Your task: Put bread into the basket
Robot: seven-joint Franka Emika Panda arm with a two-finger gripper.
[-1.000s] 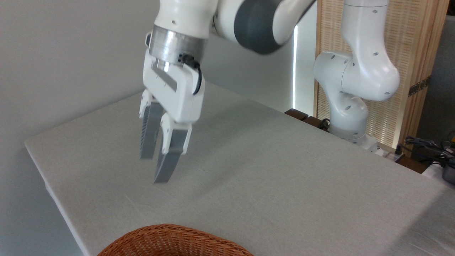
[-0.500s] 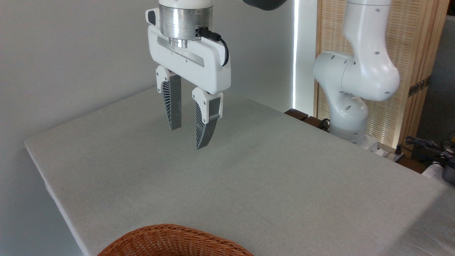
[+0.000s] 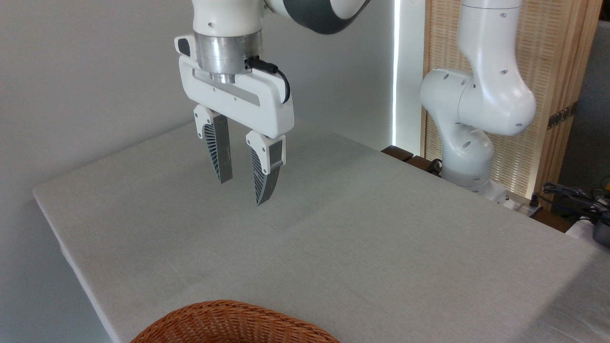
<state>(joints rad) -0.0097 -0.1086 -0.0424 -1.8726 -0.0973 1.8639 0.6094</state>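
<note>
While your jaws hang above the back-left part of the worktop (image 3: 362, 247), they stand parted with nothing between them. You can see both ribbed grey fingers (image 3: 220, 152) pointing down, tips clear of the cloth, the gap between them plain against the grey surface. Your gripper (image 3: 243, 190) sits on a white body under a silver wrist ring, with a black cable looping off its right side.

You see only a slice of the basket (image 3: 233, 324): its reddish-brown woven rim curves up at the bottom edge of the view, at the front of the worktop and well apart from the fingers. Its inside is cut off by the frame, so you cannot tell what lies in it. You will not find the bread anywhere in this view; whether it is in the basket or off camera cannot be told.

Your arm's white base (image 3: 469, 157) stands at the right, beyond the far edge of the worktop, before a slatted wooden screen (image 3: 557, 71). Dark cables (image 3: 572, 195) lie at the far right edge.
</note>
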